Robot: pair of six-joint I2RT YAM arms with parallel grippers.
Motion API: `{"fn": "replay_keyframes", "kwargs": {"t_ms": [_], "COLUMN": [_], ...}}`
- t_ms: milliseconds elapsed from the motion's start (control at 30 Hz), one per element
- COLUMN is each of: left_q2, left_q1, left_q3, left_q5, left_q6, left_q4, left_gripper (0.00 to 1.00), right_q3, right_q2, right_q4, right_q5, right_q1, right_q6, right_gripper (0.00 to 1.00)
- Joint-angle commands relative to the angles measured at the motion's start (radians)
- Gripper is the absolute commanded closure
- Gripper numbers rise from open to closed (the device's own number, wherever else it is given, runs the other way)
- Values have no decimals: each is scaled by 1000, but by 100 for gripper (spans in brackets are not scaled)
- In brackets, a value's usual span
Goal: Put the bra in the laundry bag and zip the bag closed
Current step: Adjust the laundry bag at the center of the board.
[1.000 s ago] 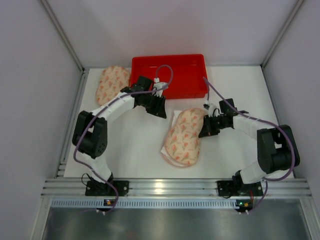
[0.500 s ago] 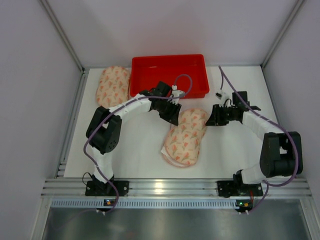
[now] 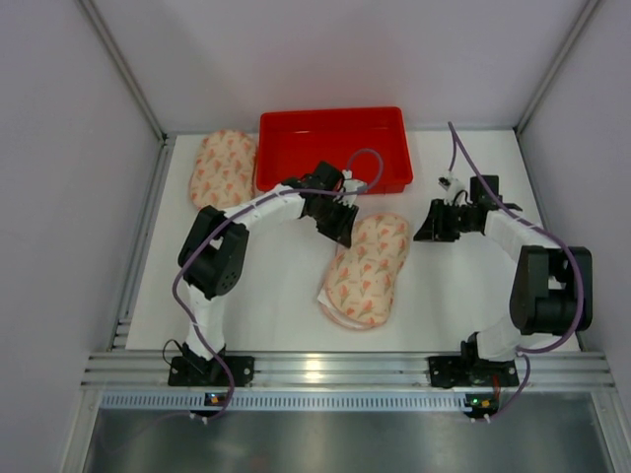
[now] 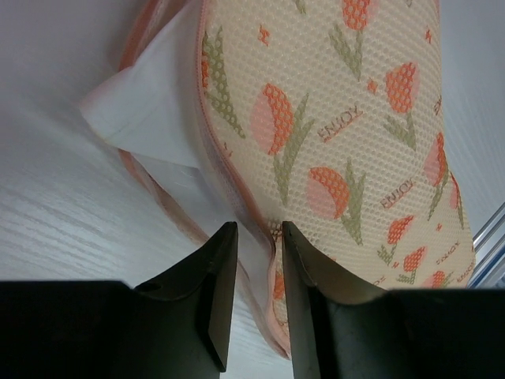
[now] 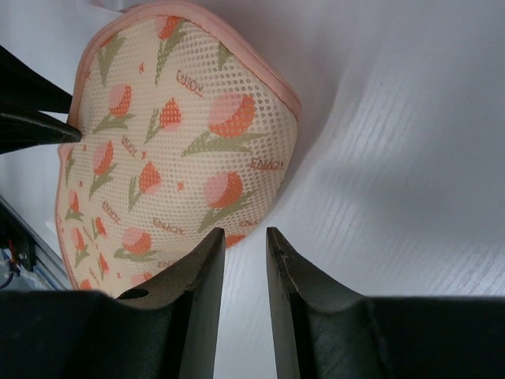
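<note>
Left gripper point(image 4: 257, 229): at the far-left edge of the laundry bag point(image 3: 367, 266), its jaws a narrow gap apart over the bag's pink rim; whether they pinch that rim cannot be told. Laundry bag: cream mesh printed with orange tulips, lying flat on the white table point(image 3: 266, 286) between the two grippers, with a piece of white fabric point(image 4: 146, 110) poking out from its left side; whether this is the bra cannot be told. Right gripper point(image 5: 245, 233): to the right of the bag and apart from it, jaws slightly parted with only bare table showing between them, holding nothing.
</note>
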Motion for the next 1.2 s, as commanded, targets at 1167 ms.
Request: {"fn": "replay_keyframes", "kwargs": {"t_ms": [1167], "left_q2": [42], "left_q1": [148], "left_q3": [-327], "left_q5": [-10], "left_q6": [52], "left_q4": [169], "left_gripper": [100], "right_q3": [-145], "right_q2": [-18], "right_q4": [153], "right_q5": [-284], "right_q1": [20], "right_q6": [191], "right_gripper": [38]}}
